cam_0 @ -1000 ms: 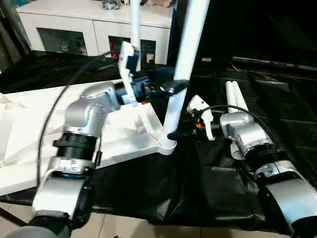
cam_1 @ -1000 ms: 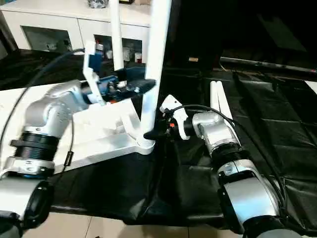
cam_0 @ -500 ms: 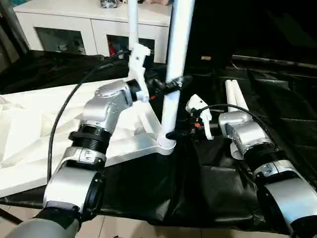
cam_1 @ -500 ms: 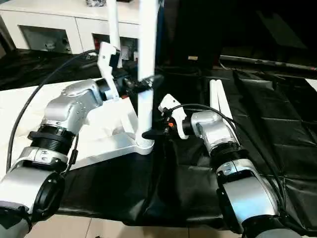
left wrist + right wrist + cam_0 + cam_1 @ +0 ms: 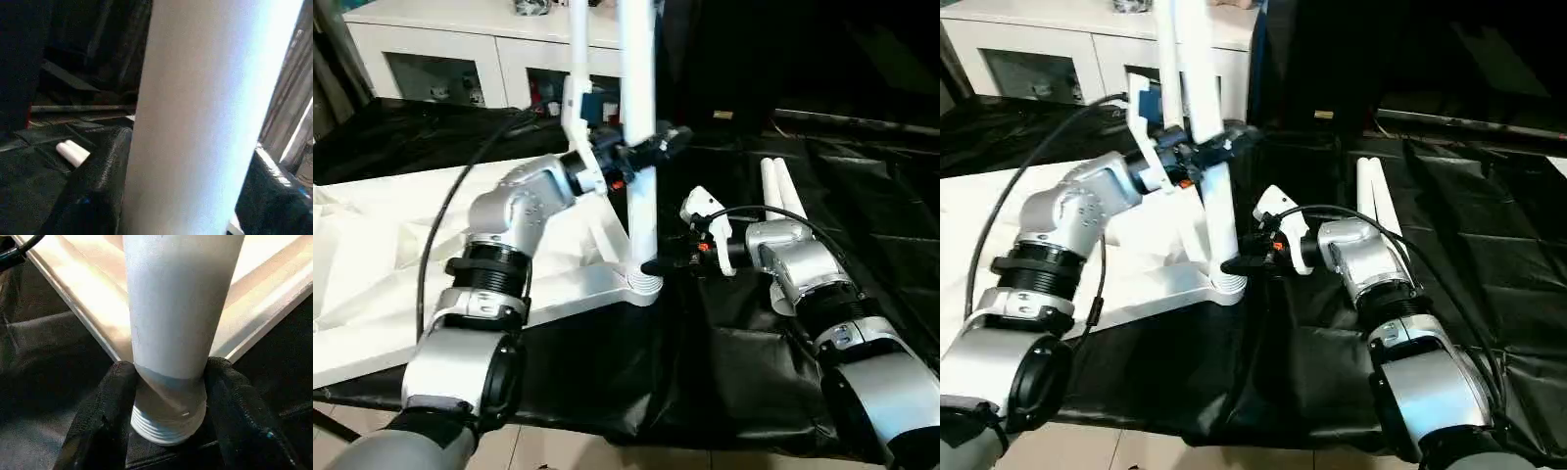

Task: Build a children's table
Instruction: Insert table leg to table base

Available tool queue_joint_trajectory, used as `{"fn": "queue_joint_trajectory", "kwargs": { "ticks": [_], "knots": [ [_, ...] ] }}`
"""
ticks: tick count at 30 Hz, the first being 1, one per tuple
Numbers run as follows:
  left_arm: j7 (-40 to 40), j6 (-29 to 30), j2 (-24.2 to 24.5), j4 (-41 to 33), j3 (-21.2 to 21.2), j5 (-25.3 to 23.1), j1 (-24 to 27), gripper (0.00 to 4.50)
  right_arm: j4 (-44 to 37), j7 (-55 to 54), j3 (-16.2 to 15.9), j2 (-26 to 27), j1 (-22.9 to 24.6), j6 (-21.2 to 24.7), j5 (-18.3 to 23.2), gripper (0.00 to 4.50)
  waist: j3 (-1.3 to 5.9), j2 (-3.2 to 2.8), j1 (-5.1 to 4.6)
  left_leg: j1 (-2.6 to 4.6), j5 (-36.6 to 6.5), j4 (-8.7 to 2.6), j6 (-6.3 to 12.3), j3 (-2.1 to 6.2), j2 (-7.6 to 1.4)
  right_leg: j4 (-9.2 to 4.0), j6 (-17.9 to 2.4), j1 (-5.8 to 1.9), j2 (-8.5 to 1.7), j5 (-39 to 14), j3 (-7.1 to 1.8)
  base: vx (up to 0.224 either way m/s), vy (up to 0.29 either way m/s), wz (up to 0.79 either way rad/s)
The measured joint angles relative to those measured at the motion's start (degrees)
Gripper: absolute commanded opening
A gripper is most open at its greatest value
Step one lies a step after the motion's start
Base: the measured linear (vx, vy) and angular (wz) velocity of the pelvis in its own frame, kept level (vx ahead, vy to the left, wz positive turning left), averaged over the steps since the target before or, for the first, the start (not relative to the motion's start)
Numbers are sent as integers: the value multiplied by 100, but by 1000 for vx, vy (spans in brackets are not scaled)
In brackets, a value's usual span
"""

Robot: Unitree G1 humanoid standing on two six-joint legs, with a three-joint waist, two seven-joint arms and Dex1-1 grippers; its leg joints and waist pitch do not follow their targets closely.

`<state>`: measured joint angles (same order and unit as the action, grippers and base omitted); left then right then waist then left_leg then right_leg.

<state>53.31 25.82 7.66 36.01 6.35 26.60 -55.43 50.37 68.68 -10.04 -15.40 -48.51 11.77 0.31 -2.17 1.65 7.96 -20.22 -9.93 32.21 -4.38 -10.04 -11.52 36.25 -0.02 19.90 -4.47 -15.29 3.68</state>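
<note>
- On the black sheet-covered work surface, the white plastic rectangular tabletop is lying underside up, its near right corner socket receiving one long white tapered tube leg.
- That leg is standing nearly upright but leaning slightly; its threaded end is sitting at the socket, and I judge it is not yet fully seated.
- The right gripper is clasping the leg's base, one black finger pressing on each side.
- The left gripper is closing around the leg higher up; whether it is gripping firmly, I cannot tell.
- A second leg is standing at a far corner.
- Two spare legs are lying to the right, waiting for fitting.
</note>
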Motion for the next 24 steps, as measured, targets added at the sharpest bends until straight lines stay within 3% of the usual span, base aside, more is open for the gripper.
{"fn": "queue_joint_trajectory", "kwargs": {
  "ticks": [7, 19, 20, 22, 24],
  "knots": [
    [-45, 32, -39, -32, -57, -44, -12, 208, -56, 3, 0, -9, 36, 0, 1, 188, -2, -5, -6, 1, 0, -1, 0, 0, -1, -1, -1, -1, 2, 0, 0, 0, 0, 0],
    [-38, -82, -29, -149, -314, -327, -36, 188, -133, -39, 71, -13, 149, -116, 34, 188, -4, -18, -7, 3, 0, -5, 0, -2, -1, -4, -1, -2, 2, 1, -1, 0, 0, 0],
    [-39, -92, -28, -153, -329, -331, -37, 186, -96, -46, 90, -8, 149, -115, 84, 257, -5, -18, -8, 3, 0, -4, 0, -2, -2, -4, -3, -2, 2, 2, -1, 0, 0, 0],
    [-39, -96, -33, -163, -349, -336, -47, 185, -26, -86, 108, 6, 154, -108, 136, 257, -7, -21, -6, 2, 1, -4, 0, -2, -2, -4, -3, -2, 2, 2, 0, 0, 0, 0],
    [-35, -95, -38, -207, -362, -336, -55, 185, -6, -76, 171, 13, 175, -62, 204, 285, -28, -48, 0, -8, 0, -2, 0, -2, -2, -7, -4, 3, 2, 3, 0, 0, 0, 0]
  ]
}}
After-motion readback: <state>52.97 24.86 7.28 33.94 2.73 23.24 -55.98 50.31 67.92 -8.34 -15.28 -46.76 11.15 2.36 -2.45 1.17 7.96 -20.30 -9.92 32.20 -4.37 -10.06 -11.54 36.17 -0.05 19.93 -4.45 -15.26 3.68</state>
